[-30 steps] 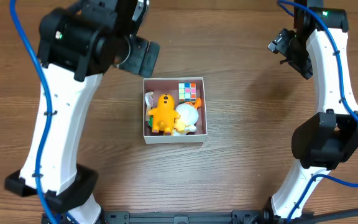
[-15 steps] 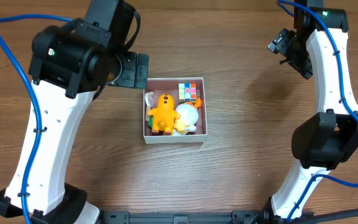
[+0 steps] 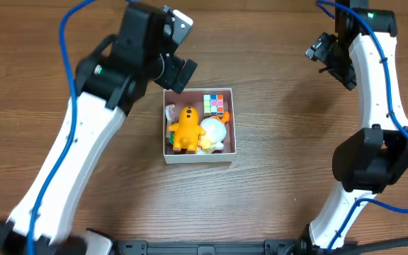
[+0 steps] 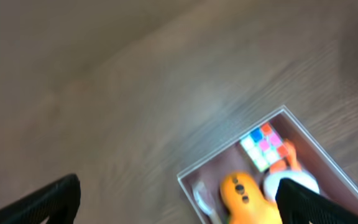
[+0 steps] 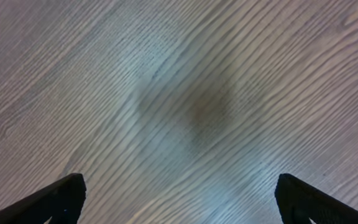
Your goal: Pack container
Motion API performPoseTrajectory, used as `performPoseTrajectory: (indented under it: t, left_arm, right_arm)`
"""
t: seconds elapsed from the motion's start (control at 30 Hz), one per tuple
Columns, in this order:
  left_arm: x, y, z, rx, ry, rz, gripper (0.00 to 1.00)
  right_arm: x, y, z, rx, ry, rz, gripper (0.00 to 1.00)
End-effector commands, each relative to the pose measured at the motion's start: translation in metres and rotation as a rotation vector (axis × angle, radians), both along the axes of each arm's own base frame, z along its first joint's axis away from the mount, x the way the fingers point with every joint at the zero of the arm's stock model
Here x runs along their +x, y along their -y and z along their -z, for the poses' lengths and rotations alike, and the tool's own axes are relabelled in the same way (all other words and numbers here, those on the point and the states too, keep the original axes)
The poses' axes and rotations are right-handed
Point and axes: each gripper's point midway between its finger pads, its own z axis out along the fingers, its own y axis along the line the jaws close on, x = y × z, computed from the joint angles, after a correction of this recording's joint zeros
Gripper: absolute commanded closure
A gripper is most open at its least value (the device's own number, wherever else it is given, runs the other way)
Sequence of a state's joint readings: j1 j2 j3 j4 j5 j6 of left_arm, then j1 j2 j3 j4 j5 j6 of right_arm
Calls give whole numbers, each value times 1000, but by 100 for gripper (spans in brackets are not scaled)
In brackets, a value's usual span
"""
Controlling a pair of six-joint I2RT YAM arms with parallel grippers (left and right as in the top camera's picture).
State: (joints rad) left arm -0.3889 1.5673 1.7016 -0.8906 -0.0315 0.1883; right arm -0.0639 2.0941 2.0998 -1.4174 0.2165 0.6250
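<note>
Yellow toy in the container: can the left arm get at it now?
Probably yes. The yellow toy lies uncovered on top in the container; the left arm hangs close by, jaws open.

Container (image 3: 198,159): one square, shallow cardboard box with white walls and a dull pinkish-mauve inside. It stood flat on the wooden counter (image 3: 282,205), near the middle, open top upward, its edges roughly square to the overhead view. It held a yellow-orange plush toy (image 3: 184,127) left of centre and a white plush toy (image 3: 213,132) touching that one's right side. A multicoloured puzzle cube (image 3: 214,104) sat in the far right corner. The left wrist view showed it blurred, partly cut off by the frame's edge.
</note>
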Motion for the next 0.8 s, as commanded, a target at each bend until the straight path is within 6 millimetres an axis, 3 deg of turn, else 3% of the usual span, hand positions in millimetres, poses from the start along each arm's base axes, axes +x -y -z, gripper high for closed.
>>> performPoseTrajectory:
  t: [0.0, 0.07, 0.13, 0.27, 0.37, 0.57, 0.77]
  left_arm:
    - [-23, -31, -3, -48, 102, 11, 0]
    - [-43, -65, 32, -186, 94, -33, 0]
    - [-61, -82, 56, -246, 115, -38, 0]
    - [-91, -106, 85, -287, 250, -128, 0]
    - [-109, -130, 97, -402, 369, -328, 0]
    - [-142, -144, 110, -422, 571, -376, 0]
    - [-154, -147, 112, -436, 668, -376, 0]
  right_arm:
    - [-1, 2, -9, -8, 22, 6, 0]
    - [-1, 2, -9, -8, 22, 6, 0]
    - [-1, 2, -9, -8, 22, 6, 0]
    - [-1, 2, -9, -8, 22, 6, 0]
    - [-1, 2, -9, -8, 22, 6, 0]
    - [-1, 2, -9, -8, 22, 6, 0]
    - [-1, 2, -9, -8, 22, 6, 0]
